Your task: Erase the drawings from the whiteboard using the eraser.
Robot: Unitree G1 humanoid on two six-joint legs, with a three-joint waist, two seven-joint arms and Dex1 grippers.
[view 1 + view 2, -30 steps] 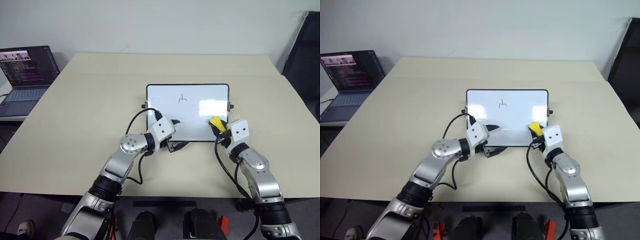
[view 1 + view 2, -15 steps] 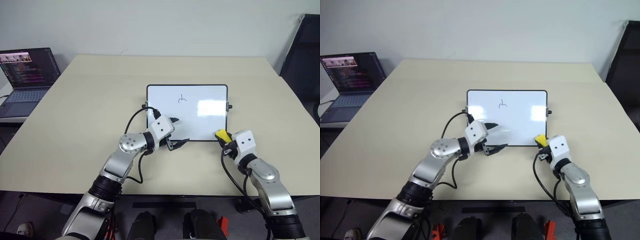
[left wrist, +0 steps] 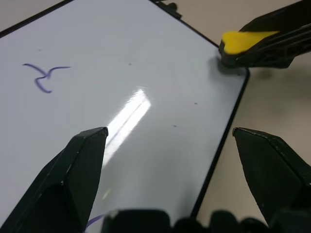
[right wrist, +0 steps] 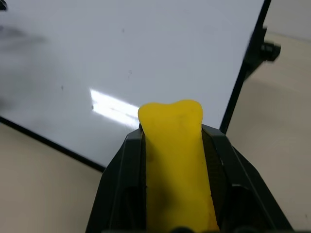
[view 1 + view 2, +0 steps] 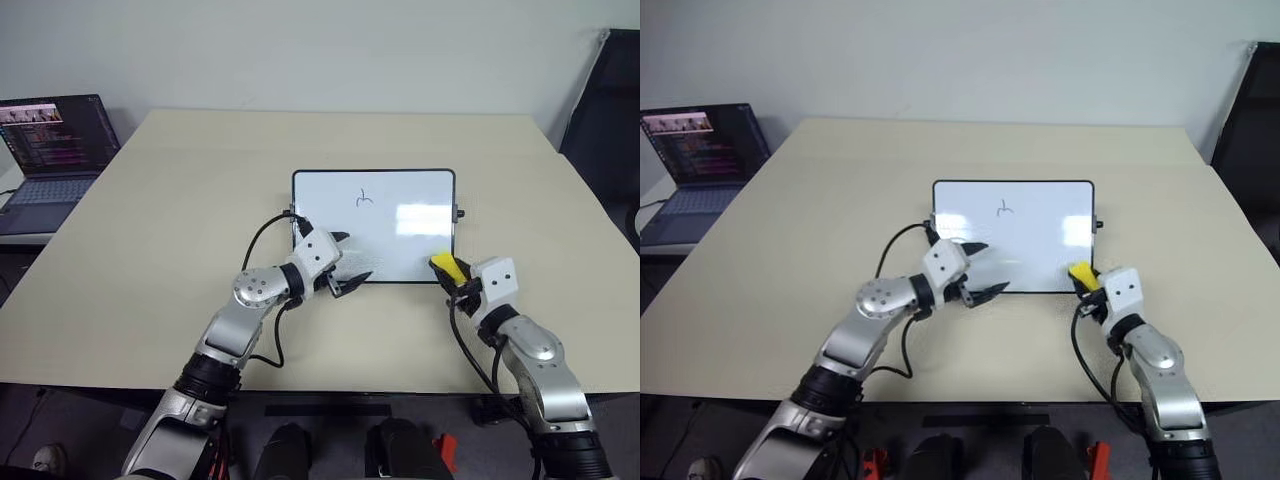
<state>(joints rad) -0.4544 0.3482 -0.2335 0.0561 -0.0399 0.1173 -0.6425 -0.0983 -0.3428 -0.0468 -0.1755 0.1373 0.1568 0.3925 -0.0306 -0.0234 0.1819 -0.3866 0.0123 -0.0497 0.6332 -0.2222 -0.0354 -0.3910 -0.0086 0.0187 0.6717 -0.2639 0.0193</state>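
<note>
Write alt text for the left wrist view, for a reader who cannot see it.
The left gripper hangs open over the glossy whiteboard, which bears a thin squiggle drawing and part of a second stroke. At the board's corner beyond, the right gripper holds the yellow eraser.

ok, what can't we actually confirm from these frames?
- Near left part of the whiteboard: the left tool covers it in the head views, so marks there can't be counted.
- Left wrist view: a stroke at the frame's edge is cut off by the tool body.
- Eraser: its base is hidden between the right tool's fingers.
- Laptop: screen text too small, cropped.
</note>
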